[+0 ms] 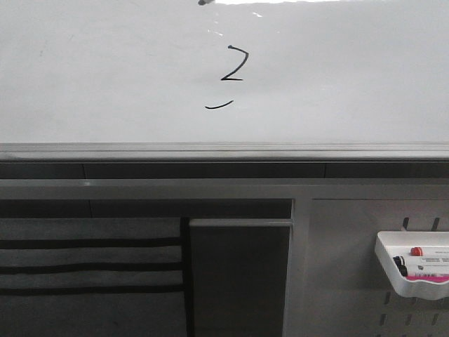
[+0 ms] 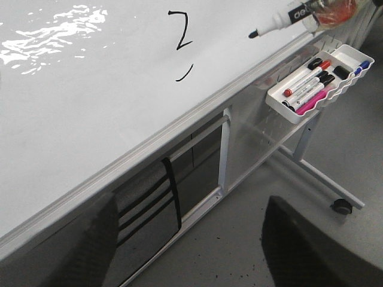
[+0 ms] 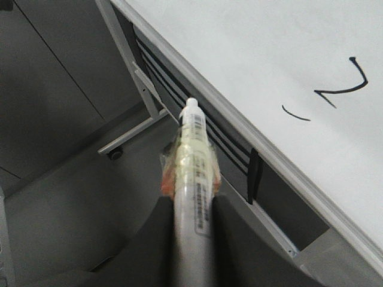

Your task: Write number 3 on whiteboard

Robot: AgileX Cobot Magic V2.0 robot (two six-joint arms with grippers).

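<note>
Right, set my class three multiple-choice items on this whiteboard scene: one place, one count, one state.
1. The marker tray hangs: A below the whiteboard, to the right; B above it; C below it, to the left.
2. Ink strokes on the board: A one; B two; C four.
3. The marker in the right tool is: A capped; B uncapped; C snapped.
Answers: 1A, the front view shows it lower right. 2B, a zigzag and a separate dash. 3B, its black tip is bare.
</note>
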